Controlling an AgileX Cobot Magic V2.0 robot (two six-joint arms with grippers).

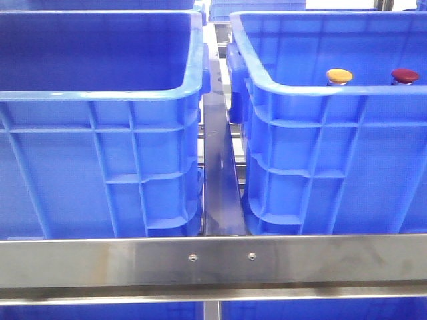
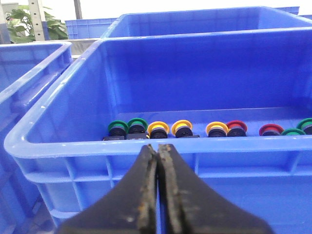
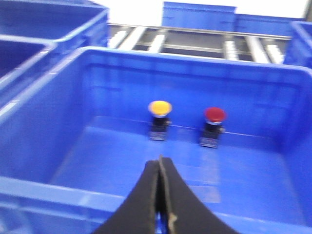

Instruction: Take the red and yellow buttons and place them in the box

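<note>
A yellow button (image 1: 339,75) and a red button (image 1: 405,75) stand side by side inside the right blue box (image 1: 320,90), near its far wall. In the right wrist view the yellow button (image 3: 160,108) and the red button (image 3: 215,115) stand upright on the box floor. My right gripper (image 3: 160,161) is shut and empty above the near rim of that box (image 3: 58,192), short of both buttons. My left gripper (image 2: 157,148) is shut and empty just outside the near wall of another blue crate (image 2: 73,146). Neither gripper shows in the front view.
The crate in the left wrist view holds a row of green (image 2: 118,127), yellow (image 2: 158,129) and red (image 2: 236,127) buttons. A second blue crate (image 1: 100,97) stands at the left. A steel rail (image 1: 213,260) crosses the front. Roller conveyor (image 3: 195,44) lies behind the boxes.
</note>
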